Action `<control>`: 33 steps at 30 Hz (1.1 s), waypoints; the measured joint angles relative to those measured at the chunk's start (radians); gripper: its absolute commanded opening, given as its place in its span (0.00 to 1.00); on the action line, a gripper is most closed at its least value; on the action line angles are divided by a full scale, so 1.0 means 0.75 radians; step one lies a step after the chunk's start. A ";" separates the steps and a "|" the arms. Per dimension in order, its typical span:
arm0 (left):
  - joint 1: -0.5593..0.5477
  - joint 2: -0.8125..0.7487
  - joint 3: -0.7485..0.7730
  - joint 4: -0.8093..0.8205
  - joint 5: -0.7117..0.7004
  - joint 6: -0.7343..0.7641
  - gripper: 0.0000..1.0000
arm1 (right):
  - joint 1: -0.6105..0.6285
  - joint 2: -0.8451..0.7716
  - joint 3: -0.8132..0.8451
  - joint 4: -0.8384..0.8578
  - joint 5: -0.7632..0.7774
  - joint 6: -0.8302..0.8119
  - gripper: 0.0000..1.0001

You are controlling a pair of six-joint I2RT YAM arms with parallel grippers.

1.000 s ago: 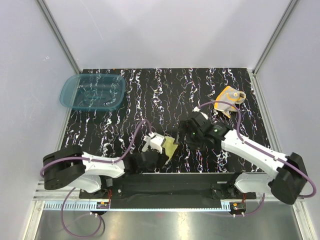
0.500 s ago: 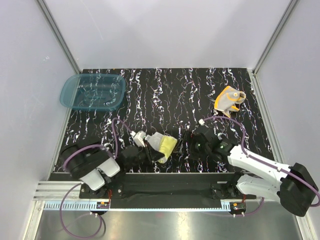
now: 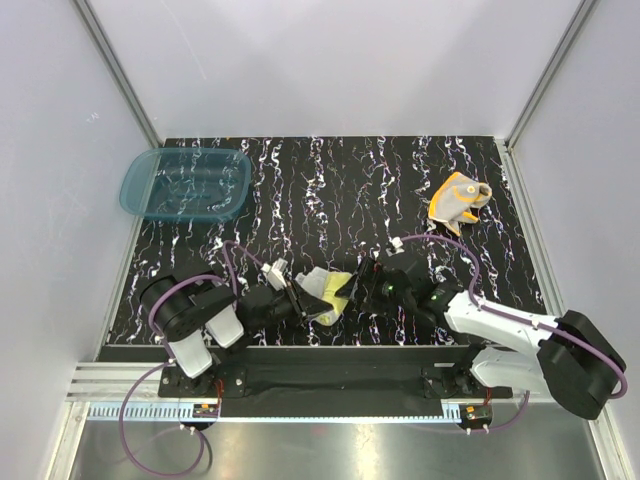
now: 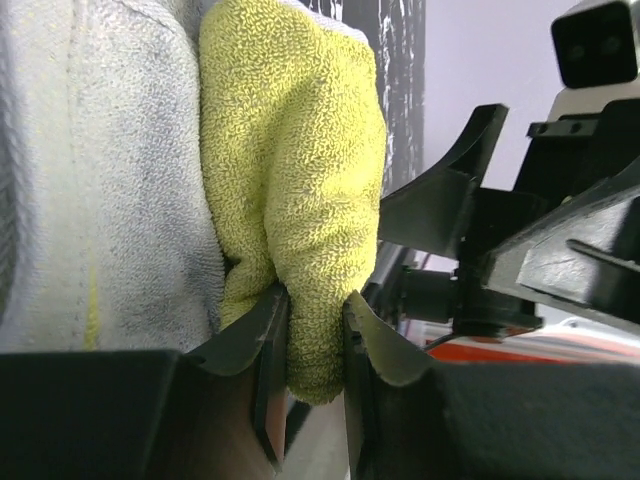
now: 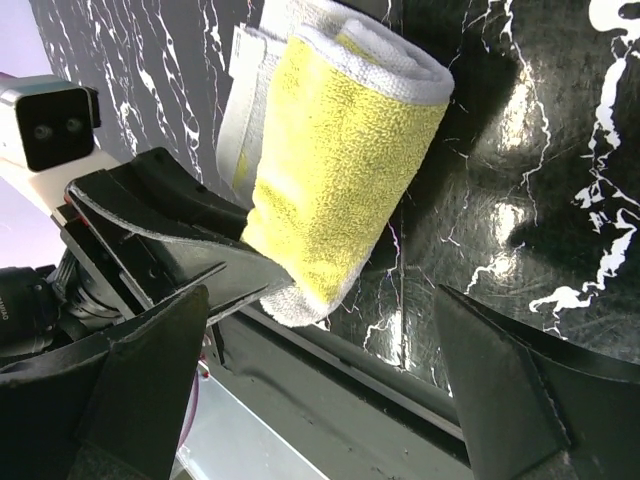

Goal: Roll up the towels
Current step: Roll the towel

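Overall, listed from largest to smallest.

1. Counter: black counter (image 3: 330, 190) with a white marbled vein pattern, walled in by pale panels on three sides.

2. Arms: left arm (image 3: 190, 315), white and black, folded low along the near edge and reaching toward the middle. The right arm (image 3: 500, 322), of the same make, stretches in from the near right corner toward the same spot.

3. Basin: translucent teal plastic basin (image 3: 185, 184), rectangular with rounded corners, at the far left corner of the counter, well apart from both arms.

4. Towel one: pale yellow terry towel (image 3: 328, 292) with a grey-beige side, rolled into a short bundle with the yellow face outward. It sits near the middle of the counter's near edge, between the two wrists. Both wrist views show the grey-beige layers at its end.

5. Towel two: orange cloth towel (image 3: 458, 200) with a grey-beige side, crumpled and unrolled, at the far right of the counter, clear of both arms.

6. Left fingers (image 4: 268, 340): drawn close together, pinching one end of the yellow roll.

7. Right fingers (image 5: 500, 390): spread wide, holding nothing, hovering just beside the yellow roll.
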 measured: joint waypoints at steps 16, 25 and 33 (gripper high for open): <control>-0.002 0.019 0.151 -0.035 -0.017 -0.242 0.18 | 0.000 -0.049 -0.120 0.040 0.115 0.109 0.91; -0.005 0.026 0.107 -0.046 -0.053 -0.260 0.18 | 0.000 0.033 -0.126 0.143 0.203 0.151 0.89; -0.036 0.078 0.112 -0.037 -0.052 -0.265 0.18 | -0.001 0.097 -0.131 0.261 0.238 0.160 0.89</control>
